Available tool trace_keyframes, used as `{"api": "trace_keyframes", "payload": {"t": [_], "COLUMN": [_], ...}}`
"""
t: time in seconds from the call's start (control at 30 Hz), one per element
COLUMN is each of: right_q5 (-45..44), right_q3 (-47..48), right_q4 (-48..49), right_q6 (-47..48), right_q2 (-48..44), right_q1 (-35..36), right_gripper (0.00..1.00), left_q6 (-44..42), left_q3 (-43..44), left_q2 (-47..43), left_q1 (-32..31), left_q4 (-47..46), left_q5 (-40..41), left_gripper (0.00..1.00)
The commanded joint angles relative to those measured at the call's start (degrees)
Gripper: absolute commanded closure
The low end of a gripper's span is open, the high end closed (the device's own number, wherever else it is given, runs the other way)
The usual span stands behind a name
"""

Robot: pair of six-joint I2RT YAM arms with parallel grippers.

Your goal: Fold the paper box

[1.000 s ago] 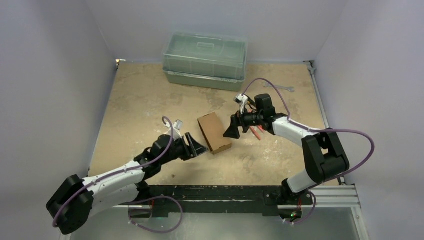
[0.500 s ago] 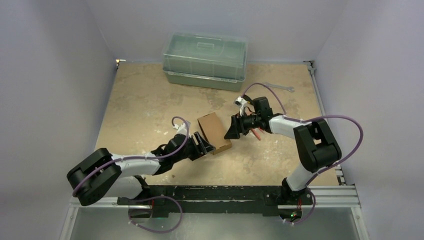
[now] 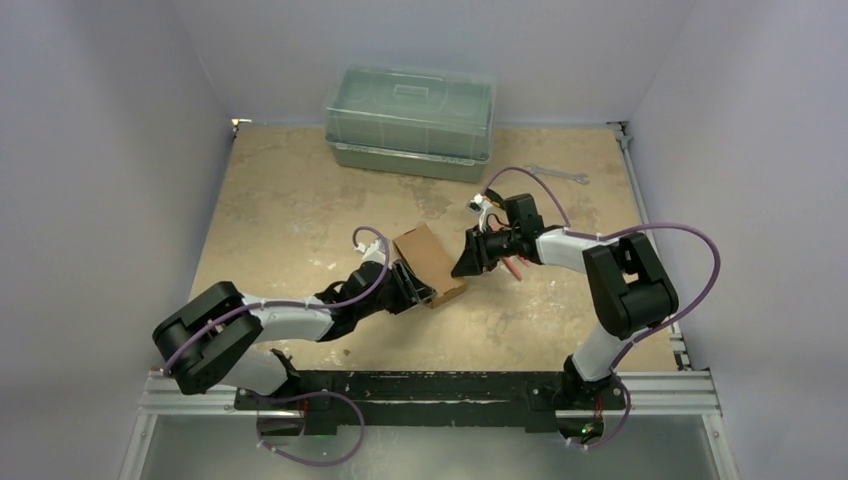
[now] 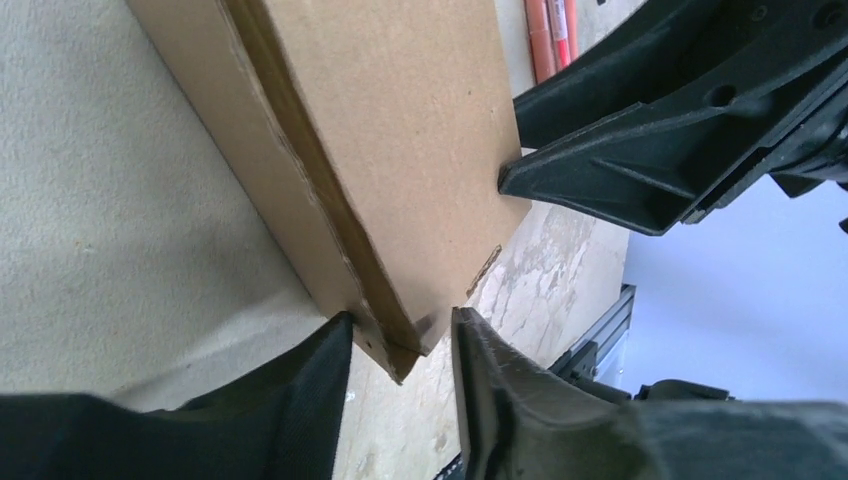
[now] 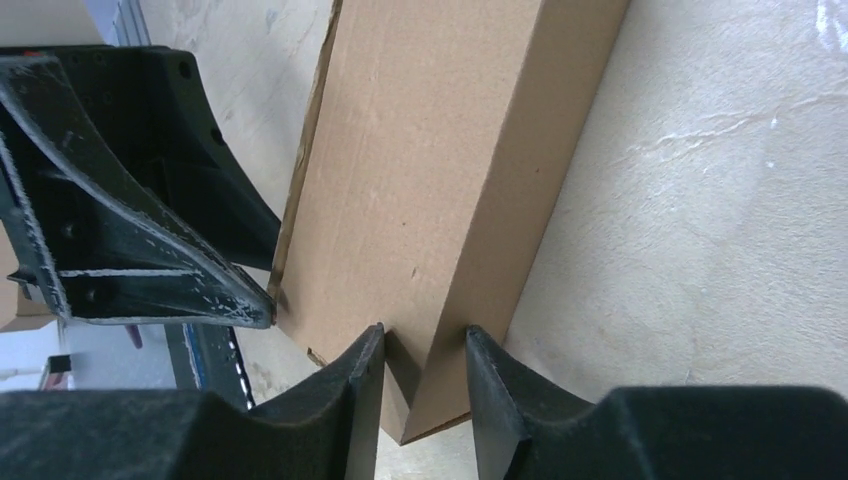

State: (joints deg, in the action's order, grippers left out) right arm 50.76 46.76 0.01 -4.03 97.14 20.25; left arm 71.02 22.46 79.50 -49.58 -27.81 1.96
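The paper box (image 3: 428,262) is a small closed brown carton lying flat in the middle of the table. My left gripper (image 3: 412,291) sits at its near corner. In the left wrist view the jaws straddle that corner of the paper box (image 4: 400,130), with both fingers of the left gripper (image 4: 400,338) against it. My right gripper (image 3: 463,264) is at the box's right side. In the right wrist view the right gripper (image 5: 425,345) is still closing around the edge of the paper box (image 5: 430,150), one finger at the top face and one at the side wall.
A large translucent green lidded container (image 3: 410,120) stands at the back. A metal wrench (image 3: 556,175) lies at the back right. Red pens (image 3: 512,268) lie just right of the right gripper. A metal rail (image 3: 450,392) runs along the near edge.
My left arm has reached forward to the box's near corner and narrowed its jaws on it. My right gripper's jaws are closing in from wide on the box's right edge.
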Motion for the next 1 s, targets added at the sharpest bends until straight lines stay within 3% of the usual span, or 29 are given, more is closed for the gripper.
{"api": "trace_keyframes", "payload": {"t": [0.0,0.17,0.3,0.4,0.5,0.6,0.77,0.97], "right_q5": [2.02,2.24,3.06,2.08,-0.08,0.28,1.37,1.18], "right_q3": [1.66,2.08,2.19,2.97,4.17,3.67,3.25,3.07], "right_q4": [-0.98,-1.64,-1.75,-2.87,-4.92,-4.53,-4.14,-4.3], "right_q6": [-0.01,0.08,0.17,0.99,3.55,3.68,3.68,3.68], "right_q2": [0.0,0.74,0.28,-0.63,-2.53,-4.58,-4.85,-3.6], "right_q1": [0.95,2.05,2.33,2.33,0.88,-1.58,-2.43,-2.41], "right_gripper": [0.67,0.77,0.77,0.74,0.48,0.35,0.34,0.4], "left_q6": [1.1,1.57,1.72,1.84,1.01,0.22,0.61,1.99], "left_q3": [2.81,4.17,5.38,5.23,3.78,1.48,-2.35,-2.96], "left_q2": [1.57,2.7,3.43,3.28,0.82,-4.26,-12.48,-11.59], "left_q1": [-0.43,-0.52,-0.52,-0.52,-0.52,-0.53,-0.58,-1.28], "left_q4": [-3.2,-3.63,-3.26,-3.66,-3.39,-0.28,3.31,0.68], "left_q5": [0.26,0.07,0.14,0.02,0.29,1.22,1.14,0.7], "left_gripper": [0.65,0.87,0.97,0.98,0.91,0.76,0.59,0.52]}}
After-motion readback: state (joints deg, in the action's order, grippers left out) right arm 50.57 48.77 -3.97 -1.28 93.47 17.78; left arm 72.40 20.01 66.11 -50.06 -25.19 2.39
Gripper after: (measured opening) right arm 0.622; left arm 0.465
